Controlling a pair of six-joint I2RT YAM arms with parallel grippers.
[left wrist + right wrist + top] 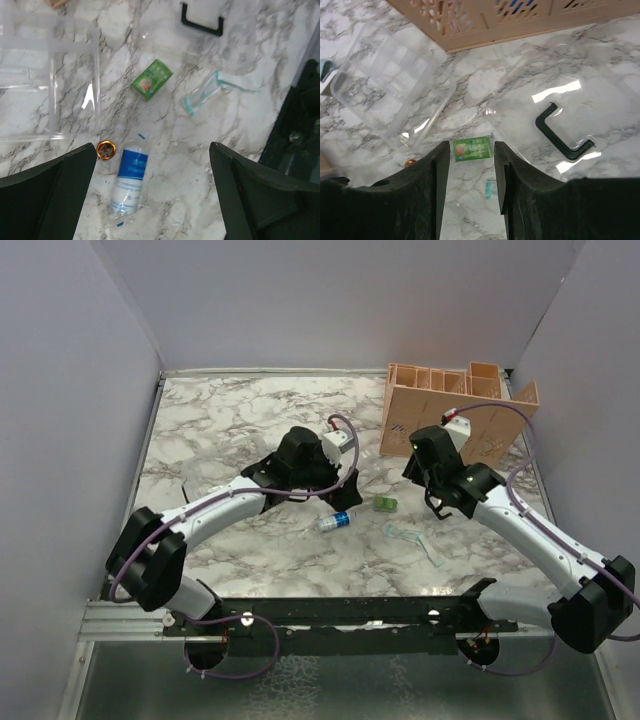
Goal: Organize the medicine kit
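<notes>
The medicine kit lies apart in two pieces. Its clear compartmented box [390, 92] rests on the marble, and its clear lid [570, 85] with the black handle [563, 131] lies flat beside it. My left gripper [152, 150] hangs open above a white roll with a blue label [130, 180] and a small gold tin [106, 149], holding nothing. A green box [151, 79] and a clear teal-edged packet [205, 95] lie farther off. My right gripper [470, 150] is open over the marble, with the green box [472, 149] on the table just past its tips.
A peach slotted organizer [455, 410] stands at the back right, close behind the right arm. The roll [335, 522], green box [386, 504] and packet [410, 538] lie loose between the two arms. White walls enclose the table on three sides.
</notes>
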